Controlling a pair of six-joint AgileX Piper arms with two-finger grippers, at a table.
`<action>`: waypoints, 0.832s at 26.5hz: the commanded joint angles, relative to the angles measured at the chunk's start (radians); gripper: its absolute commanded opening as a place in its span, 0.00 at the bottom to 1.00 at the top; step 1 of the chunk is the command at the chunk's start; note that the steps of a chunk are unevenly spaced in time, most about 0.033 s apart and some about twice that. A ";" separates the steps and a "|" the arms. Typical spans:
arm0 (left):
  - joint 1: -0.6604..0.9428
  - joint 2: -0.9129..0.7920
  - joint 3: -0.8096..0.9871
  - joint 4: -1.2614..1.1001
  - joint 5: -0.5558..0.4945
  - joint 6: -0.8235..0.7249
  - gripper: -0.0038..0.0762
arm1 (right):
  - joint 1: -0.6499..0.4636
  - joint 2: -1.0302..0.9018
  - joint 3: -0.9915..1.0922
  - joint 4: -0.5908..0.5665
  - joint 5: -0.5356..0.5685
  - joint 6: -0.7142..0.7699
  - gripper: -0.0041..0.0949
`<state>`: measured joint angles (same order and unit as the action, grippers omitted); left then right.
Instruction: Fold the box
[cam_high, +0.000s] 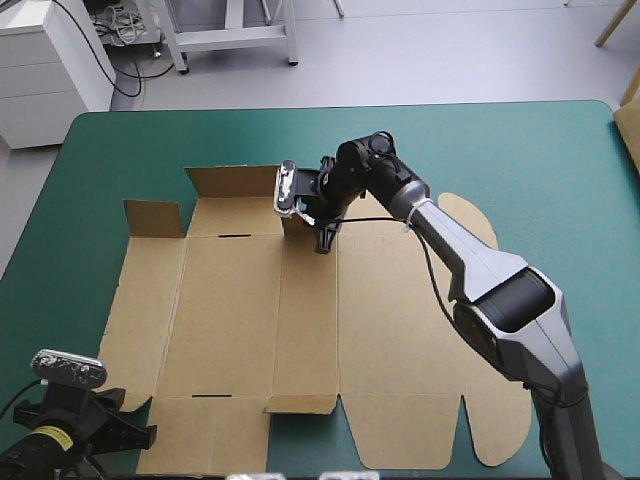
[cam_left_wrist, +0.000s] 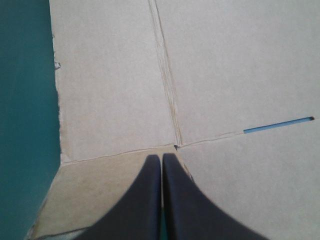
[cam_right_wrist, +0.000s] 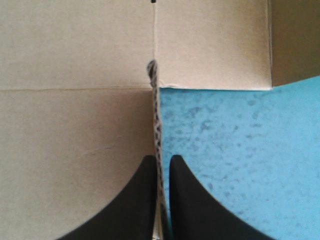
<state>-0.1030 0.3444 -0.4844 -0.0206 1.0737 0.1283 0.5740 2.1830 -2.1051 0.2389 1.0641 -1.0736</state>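
Observation:
The brown box lies as a cut sheet, mostly flat, on the teal-green cover. My right gripper is at the sheet's far middle, shut on a small flap that stands upright. In the right wrist view the flap's corrugated edge runs between the black fingers of that gripper. My left gripper sits at the sheet's near left corner. In the left wrist view this gripper is shut, its tip over a crease junction of the box, near a narrow slot.
Two far-left flaps are tilted up, and a small near flap is raised. Rounded tabs lie flat on the right. Bare cover surrounds the sheet, widest at the far right. A pale object shows at the table's right edge.

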 joint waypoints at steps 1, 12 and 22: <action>-0.005 0.013 -0.022 -0.003 -0.051 -0.004 0.04 | -0.004 -0.071 -0.031 -0.003 -0.066 0.049 0.38; -0.005 0.013 -0.022 -0.005 -0.051 -0.004 0.04 | -0.068 -0.220 -0.030 -0.284 0.033 0.262 0.45; -0.005 0.013 -0.022 -0.005 -0.051 0.000 0.04 | -0.330 -0.448 0.022 -0.286 0.105 0.463 0.26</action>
<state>-0.1030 0.3444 -0.4836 -0.0216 1.0737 0.1283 0.3167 1.8511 -2.0892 -0.0394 1.1926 -0.6632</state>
